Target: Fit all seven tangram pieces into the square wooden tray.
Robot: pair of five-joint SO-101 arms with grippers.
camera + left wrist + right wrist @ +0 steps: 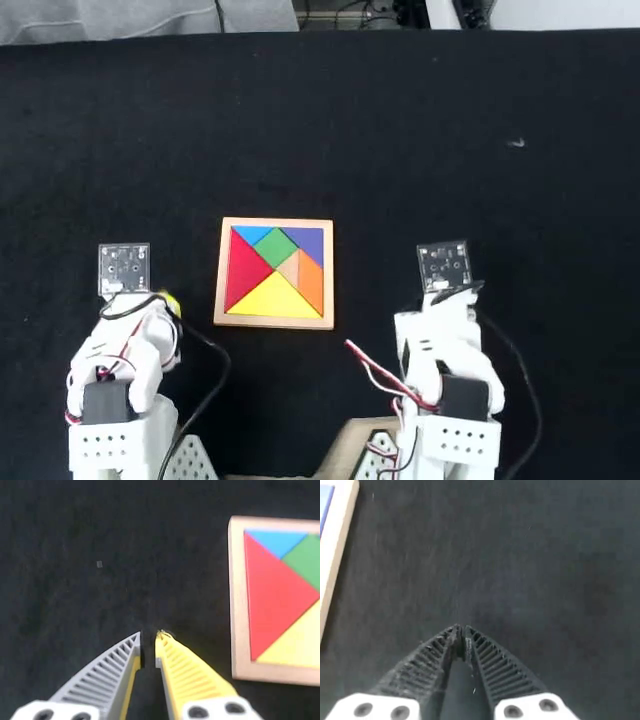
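Observation:
The square wooden tray (275, 323) lies at the table's middle, holding the tangram pieces: a red triangle (244, 272), a yellow triangle (273, 299), a green square (277, 247), a blue triangle (251, 235), a purple piece (311, 243), an orange piece (312, 283) and a tan piece (290, 270). The left arm (125, 350) sits left of the tray; its gripper (148, 637) is slightly open, empty, over black cloth beside the tray (238, 605). The right arm (445, 340) sits right of the tray, its gripper (461, 630) shut on nothing, with the tray's edge (335, 550) off to one side.
Black cloth (450, 150) covers the table. Light fabric (150, 15) and cables lie beyond its far edge. Each arm carries a small board (124, 268) near its wrist, and the two bases (110, 440) stand at the front edge.

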